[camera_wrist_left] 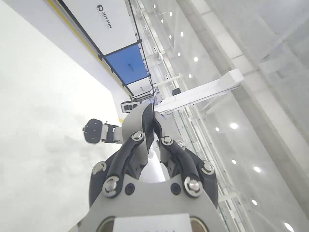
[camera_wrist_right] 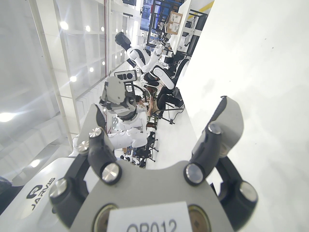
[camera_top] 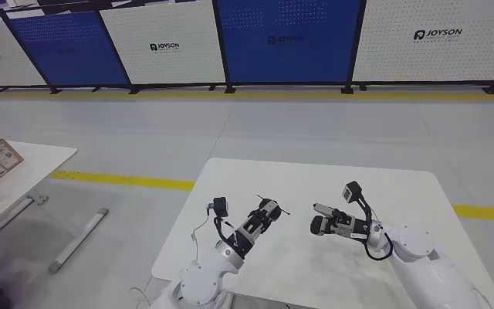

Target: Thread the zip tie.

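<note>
Right, status: left gripper (camera_top: 270, 207) (camera_wrist_left: 152, 112) is pinched tight on the zip tie (camera_top: 282, 210) (camera_wrist_left: 152, 97), pads pressed together with the thin black strip caught between them. In the left wrist view the strip runs straight out past the fingertips; in the top view it reads as a short dark line crossing the gripper tip, both ends sticking out, held up off the white table (camera_top: 309, 178). Can't tell which end is the head. Right gripper (camera_top: 316, 216) (camera_wrist_right: 161, 112) is spread wide with nothing in it; the right wrist view shows the two fingers (camera_wrist_right: 227, 112) well apart over bare tabletop. The two grippers face each other over the near half of the table, close but with a clear gap, and the tie touches nothing on the right side. Behind the table: yellow floor line (camera_top: 123, 180) and blue and white wall panels (camera_top: 289, 39).
</note>
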Robot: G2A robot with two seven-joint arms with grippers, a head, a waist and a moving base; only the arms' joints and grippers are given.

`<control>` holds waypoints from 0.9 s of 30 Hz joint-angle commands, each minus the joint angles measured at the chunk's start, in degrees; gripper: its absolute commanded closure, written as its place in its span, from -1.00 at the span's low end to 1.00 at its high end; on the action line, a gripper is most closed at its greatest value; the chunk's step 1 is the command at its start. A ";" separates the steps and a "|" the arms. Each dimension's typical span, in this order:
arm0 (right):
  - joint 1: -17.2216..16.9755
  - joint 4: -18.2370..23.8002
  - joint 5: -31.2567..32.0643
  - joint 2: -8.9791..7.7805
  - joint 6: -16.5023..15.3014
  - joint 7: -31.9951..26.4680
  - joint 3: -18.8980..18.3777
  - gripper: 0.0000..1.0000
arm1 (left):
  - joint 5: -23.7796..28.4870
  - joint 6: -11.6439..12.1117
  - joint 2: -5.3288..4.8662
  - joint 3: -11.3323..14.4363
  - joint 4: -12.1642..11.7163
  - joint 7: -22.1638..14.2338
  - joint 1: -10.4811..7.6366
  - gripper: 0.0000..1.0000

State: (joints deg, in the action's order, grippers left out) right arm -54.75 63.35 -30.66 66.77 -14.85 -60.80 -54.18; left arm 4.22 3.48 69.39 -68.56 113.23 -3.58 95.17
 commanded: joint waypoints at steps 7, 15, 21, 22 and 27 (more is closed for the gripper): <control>0.00 0.00 0.00 0.00 0.00 0.00 0.00 -1.00 | -7.04 -3.51 0.38 3.77 -6.18 1.49 -2.47 1.00; 0.00 0.00 0.00 0.00 0.00 0.00 0.00 -1.00 | -5.13 -4.07 0.54 3.95 -6.18 1.66 -2.59 1.00; 0.00 0.00 0.00 0.00 0.00 0.00 0.00 -1.00 | -8.18 -4.35 0.42 4.88 -8.34 0.19 -2.89 1.00; 0.00 0.00 0.00 0.00 0.00 0.00 0.00 -1.00 | -8.88 -4.20 0.41 5.04 -8.72 0.31 -2.85 1.00; 0.00 0.00 0.00 0.00 0.00 0.00 0.00 -1.00 | -8.91 -4.65 0.41 4.88 -9.19 0.91 -2.72 1.00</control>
State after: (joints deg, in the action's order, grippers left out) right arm -54.75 63.35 -30.66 66.77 -14.85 -60.80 -54.18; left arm -4.73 -1.17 69.80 -63.67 104.02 -2.68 92.45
